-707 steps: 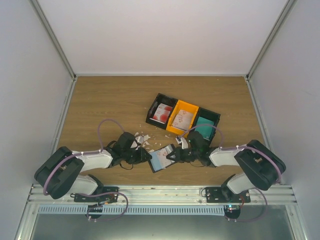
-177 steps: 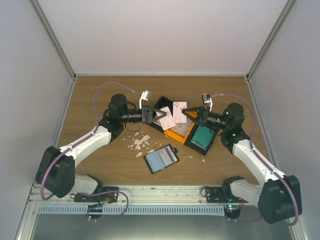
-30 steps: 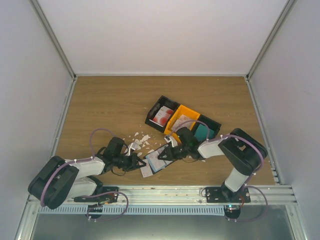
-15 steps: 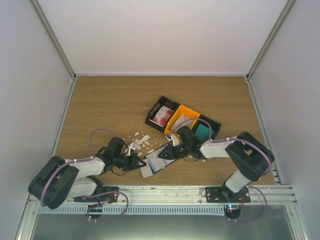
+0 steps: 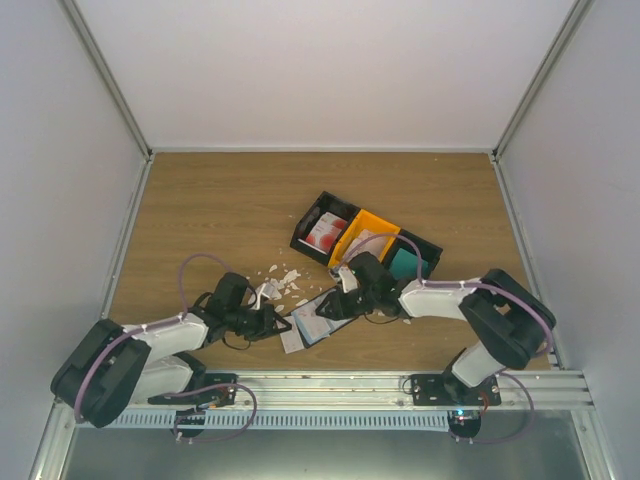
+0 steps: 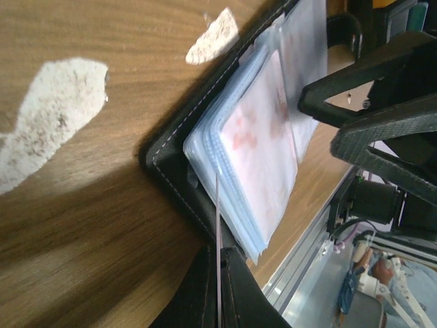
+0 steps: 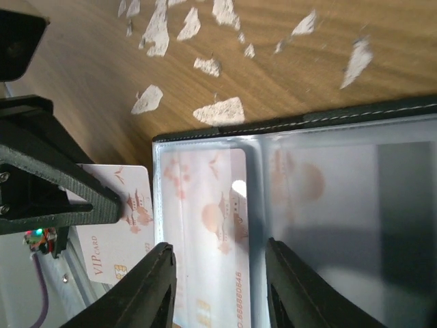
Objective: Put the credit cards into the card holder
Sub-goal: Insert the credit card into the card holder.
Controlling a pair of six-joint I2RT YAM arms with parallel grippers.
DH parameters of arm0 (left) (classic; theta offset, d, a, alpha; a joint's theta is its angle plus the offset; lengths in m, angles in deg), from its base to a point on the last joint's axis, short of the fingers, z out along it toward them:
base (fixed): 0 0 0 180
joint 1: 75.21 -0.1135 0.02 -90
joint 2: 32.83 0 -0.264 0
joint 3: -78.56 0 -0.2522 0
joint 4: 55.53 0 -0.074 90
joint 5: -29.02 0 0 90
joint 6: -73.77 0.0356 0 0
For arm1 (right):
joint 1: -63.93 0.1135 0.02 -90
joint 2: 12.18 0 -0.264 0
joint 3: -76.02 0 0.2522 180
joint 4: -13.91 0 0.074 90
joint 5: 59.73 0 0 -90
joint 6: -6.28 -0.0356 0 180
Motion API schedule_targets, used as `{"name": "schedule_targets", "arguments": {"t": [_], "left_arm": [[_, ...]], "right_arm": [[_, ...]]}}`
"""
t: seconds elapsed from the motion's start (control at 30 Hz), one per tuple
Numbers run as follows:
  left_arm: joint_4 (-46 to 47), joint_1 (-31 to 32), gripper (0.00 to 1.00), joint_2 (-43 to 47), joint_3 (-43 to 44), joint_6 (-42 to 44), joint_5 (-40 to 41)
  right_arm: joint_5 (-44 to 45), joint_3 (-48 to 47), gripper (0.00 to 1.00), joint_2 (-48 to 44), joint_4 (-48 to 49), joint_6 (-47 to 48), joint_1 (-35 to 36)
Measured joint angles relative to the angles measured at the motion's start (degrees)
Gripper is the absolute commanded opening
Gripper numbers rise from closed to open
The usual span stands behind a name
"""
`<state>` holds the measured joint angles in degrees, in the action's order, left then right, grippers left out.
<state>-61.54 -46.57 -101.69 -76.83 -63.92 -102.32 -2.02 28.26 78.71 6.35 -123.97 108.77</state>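
**Card poised beside the open holder**

The card holder [image 5: 322, 316] lies open on the table between my arms. Just left of it, my left gripper [image 5: 278, 323] is clamped on a credit card [image 7: 116, 253], edge aimed at the sleeves. My right gripper [image 5: 338, 303] hovers over the pages, fingers apart

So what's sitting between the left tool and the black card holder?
A pale credit card with red print, pinched in the shut left tool and reaching to the edge of the card holder. The right wrist view shows it best.
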Motion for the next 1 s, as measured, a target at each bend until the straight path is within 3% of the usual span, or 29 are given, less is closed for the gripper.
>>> {"name": "schedule_targets", "arguments": {"t": [0.27, 0.47, 0.7, 1.0], "left_arm": [[-11.82, -0.11, 0.0, 9.09, 4.42, 3.19, 5.99], [-13.68, -0.24, 0.0, 13.55, 6.12, 2.99, 6.99], [-4.42, 0.24, 0.0, 11.76, 5.4, -2.4, 5.62], [9.14, 3.5, 0.0, 1.07, 5.07, -7.74, 5.68]], "right_arm": [[12.46, -0.37, 0.43, -10.49, -6.88, 1.86, 0.15], [21.77, -0.48, 0.45, -11.08, -13.79, 3.89, 0.15], [26.34, -0.09, 0.55, -11.08, -18.34, 4.79, 0.15], [25.57, 1.64, 0.46, -11.69, -18.88, 4.85, 0.33]]}}
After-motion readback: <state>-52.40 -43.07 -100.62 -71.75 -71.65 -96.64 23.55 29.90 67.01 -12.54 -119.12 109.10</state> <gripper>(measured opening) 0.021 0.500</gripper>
